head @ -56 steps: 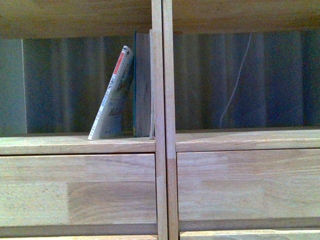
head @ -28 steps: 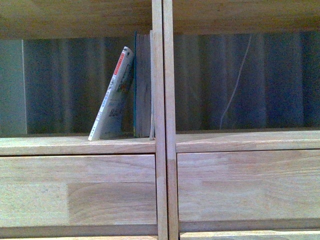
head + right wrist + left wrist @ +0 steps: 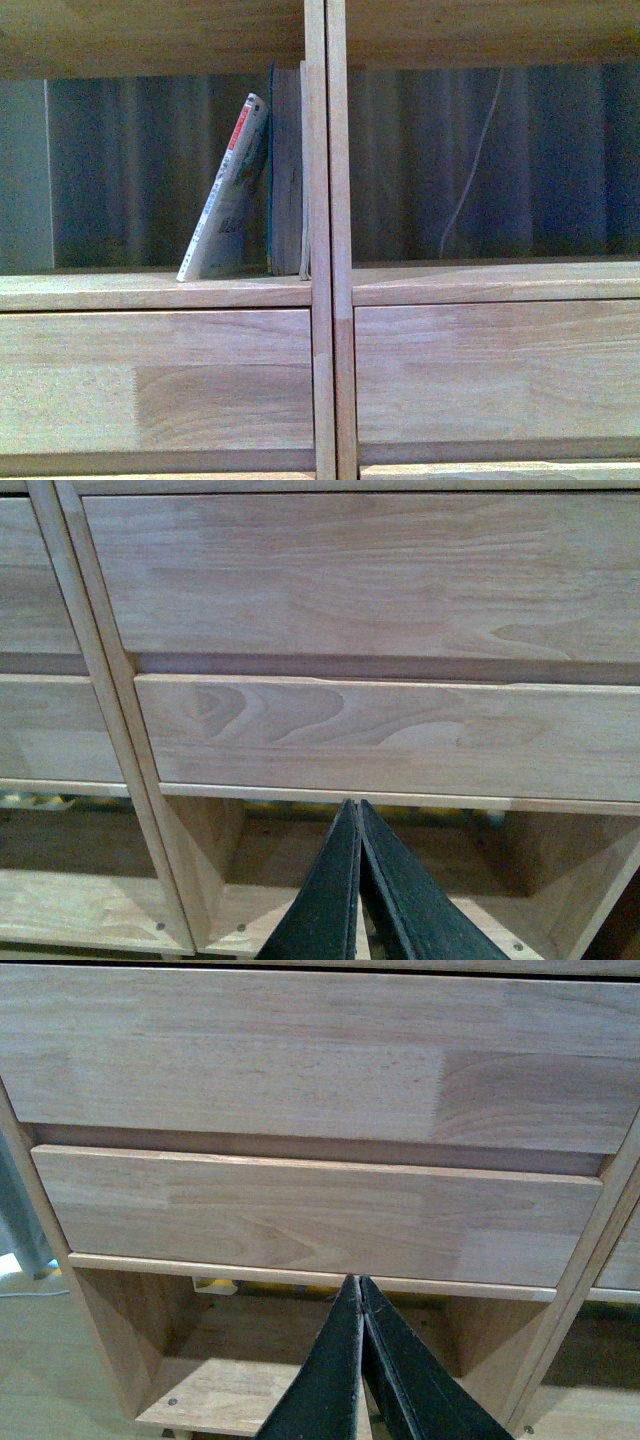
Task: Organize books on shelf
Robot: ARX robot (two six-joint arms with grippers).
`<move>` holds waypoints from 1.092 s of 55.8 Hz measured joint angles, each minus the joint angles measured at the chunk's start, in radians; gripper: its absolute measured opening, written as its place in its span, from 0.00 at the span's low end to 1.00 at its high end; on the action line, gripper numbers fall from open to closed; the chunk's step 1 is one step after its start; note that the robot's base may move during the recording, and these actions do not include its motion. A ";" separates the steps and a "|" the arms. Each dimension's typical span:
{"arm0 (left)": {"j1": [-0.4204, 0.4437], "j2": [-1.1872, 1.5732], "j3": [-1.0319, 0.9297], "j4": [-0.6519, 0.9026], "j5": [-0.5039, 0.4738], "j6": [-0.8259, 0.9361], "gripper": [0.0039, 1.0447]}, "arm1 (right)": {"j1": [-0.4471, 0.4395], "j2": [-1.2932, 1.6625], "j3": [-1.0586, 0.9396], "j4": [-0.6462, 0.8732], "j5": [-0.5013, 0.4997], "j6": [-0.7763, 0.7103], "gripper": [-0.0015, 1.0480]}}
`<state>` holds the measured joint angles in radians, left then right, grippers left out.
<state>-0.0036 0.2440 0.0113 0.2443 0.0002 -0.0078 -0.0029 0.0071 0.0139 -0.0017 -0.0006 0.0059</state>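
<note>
In the front view three books stand in the left compartment of the light wooden shelf [image 3: 150,290]. A thin pale paperback [image 3: 226,195] with a red-orange spine band leans to the right against a thicker teal book [image 3: 285,170], which stands upright near the central double upright [image 3: 326,200]. Neither arm shows in the front view. My left gripper [image 3: 358,1282] is shut and empty, low down in front of the left column's drawer fronts [image 3: 320,1210]. In the same way my right gripper [image 3: 356,804] is shut on nothing before the right column's drawer fronts [image 3: 400,730].
The right compartment [image 3: 490,160] holds no books; a thin pale cord [image 3: 470,170] hangs down its back. Under the drawers, open bottom compartments [image 3: 240,1360] [image 3: 330,880] show in both wrist views. A wooden floor [image 3: 40,1360] lies beside the unit.
</note>
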 joint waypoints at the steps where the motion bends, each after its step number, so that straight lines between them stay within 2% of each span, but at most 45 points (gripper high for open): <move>1: 0.000 -0.005 0.000 -0.004 0.000 0.000 0.02 | 0.000 0.000 0.000 0.000 0.000 0.000 0.03; 14: 0.000 -0.072 0.000 -0.072 0.000 0.000 0.02 | 0.000 0.000 0.000 0.000 0.000 0.000 0.03; 17: 0.000 -0.159 0.000 -0.192 -0.001 0.001 0.02 | 0.000 0.000 0.000 0.000 0.000 0.000 0.03; 20: 0.000 -0.214 0.000 -0.233 -0.001 0.001 0.02 | 0.000 0.000 0.000 0.000 0.000 0.000 0.03; 36: 0.000 -0.238 0.000 -0.243 -0.001 0.000 0.04 | 0.000 -0.001 0.000 0.000 0.000 0.000 0.03; 40: 0.000 -0.238 0.000 -0.243 -0.001 0.000 0.17 | 0.000 -0.001 0.000 0.000 0.000 -0.001 0.03; 48: 0.000 -0.238 0.000 -0.243 -0.001 0.000 0.41 | 0.000 -0.001 0.000 0.000 0.000 -0.002 0.26; 52: 0.000 -0.238 0.000 -0.243 -0.001 0.000 0.57 | 0.000 -0.001 0.000 0.000 0.000 -0.002 0.41; 61: 0.000 -0.238 0.000 -0.243 -0.001 0.000 0.82 | 0.000 -0.001 0.000 0.000 0.000 -0.002 0.65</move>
<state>-0.0036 0.0063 0.0116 0.0013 -0.0006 -0.0074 -0.0029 0.0063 0.0139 -0.0017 -0.0010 0.0040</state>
